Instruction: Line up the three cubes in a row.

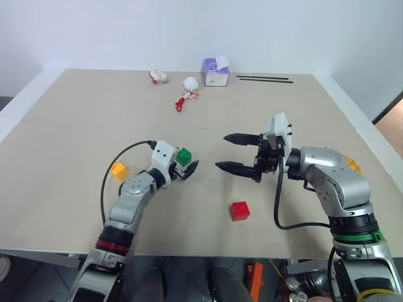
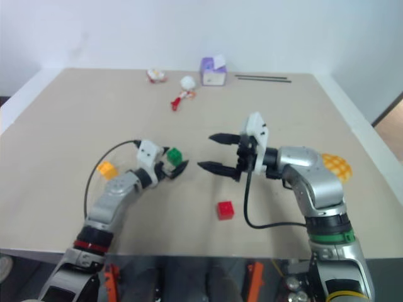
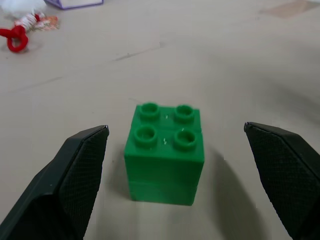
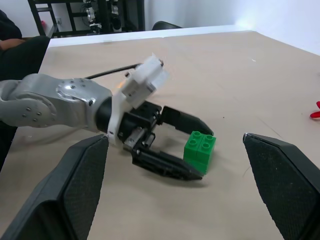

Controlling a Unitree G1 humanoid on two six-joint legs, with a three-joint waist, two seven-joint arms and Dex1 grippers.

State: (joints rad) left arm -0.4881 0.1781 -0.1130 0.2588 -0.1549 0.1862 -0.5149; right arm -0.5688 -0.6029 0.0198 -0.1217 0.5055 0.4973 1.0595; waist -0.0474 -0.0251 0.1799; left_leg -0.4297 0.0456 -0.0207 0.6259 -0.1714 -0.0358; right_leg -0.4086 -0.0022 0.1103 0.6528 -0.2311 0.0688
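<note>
Near surface's front-left quarter: left claw wide, jaws flanking green cube, no contact. Yellow-orange cube toward left edge; red cube near front edge. Right claw wide, empty, raised. Advice: centre jaws on flat sides, close squarely below studs.

My table: beige top, pale edges. White wall behind it. Dark floor under the near edge. Black metal rack at the room's side. Brown strip past the right edge.
</note>
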